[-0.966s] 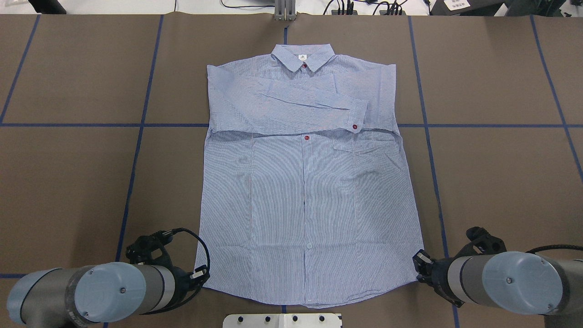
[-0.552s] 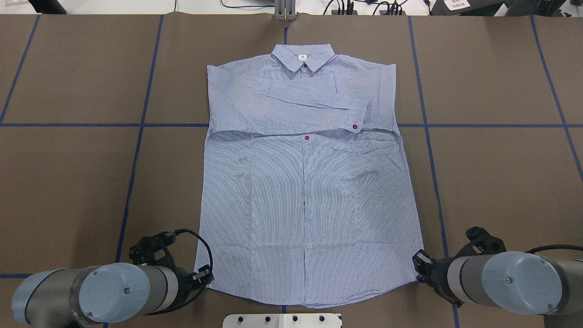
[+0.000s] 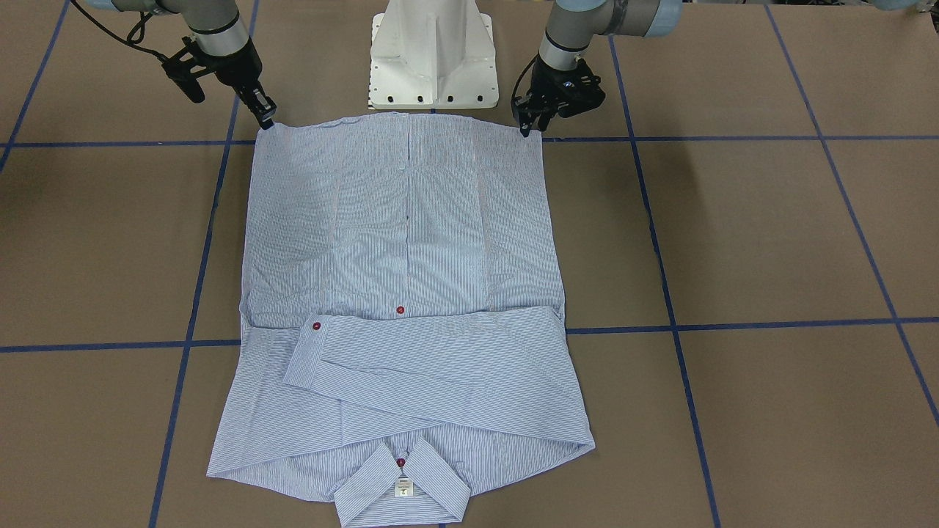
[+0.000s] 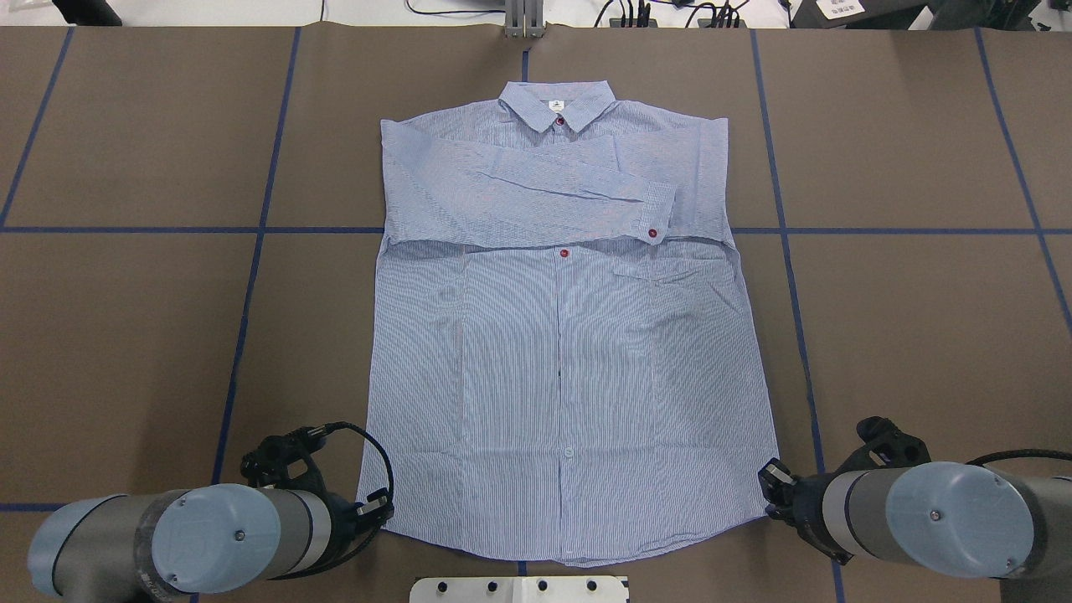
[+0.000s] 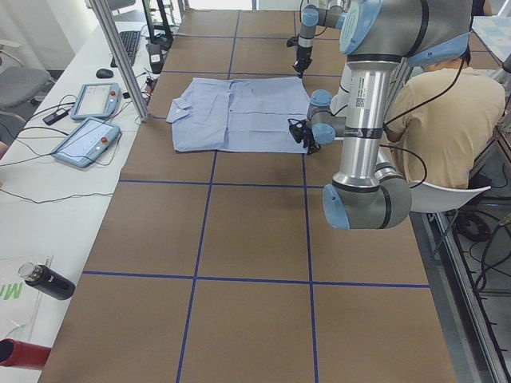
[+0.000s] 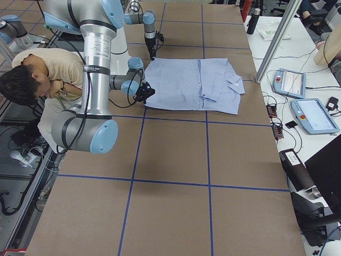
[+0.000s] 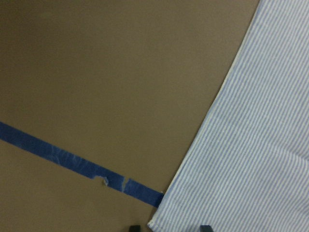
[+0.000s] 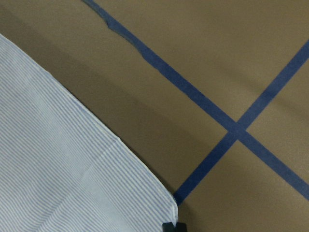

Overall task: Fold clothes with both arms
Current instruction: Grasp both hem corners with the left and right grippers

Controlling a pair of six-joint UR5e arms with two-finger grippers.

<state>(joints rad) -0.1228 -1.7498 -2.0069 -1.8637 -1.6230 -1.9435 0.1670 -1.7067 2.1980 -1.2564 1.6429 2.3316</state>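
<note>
At my near edge of the brown worktop (image 4: 126, 335) crossed by blue tape lines, my left end effector (image 4: 378, 505) is released, its fingertips either side of the left hem corner of the light blue-and-white striped button-up shirt (image 4: 561, 352). My right end effector (image 4: 770, 481) is clenched on the opposite hem corner. Beyond them the shirt lies flat, front up. Farther off, its long sleeves (image 4: 536, 180) are folded across the chest, and the collar (image 4: 557, 105) with its white tag points away from me.

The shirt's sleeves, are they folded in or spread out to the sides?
Folded in: the sleeves lie across the chest of the shirt, below the collar; the body lies flat, unfolded.
</note>
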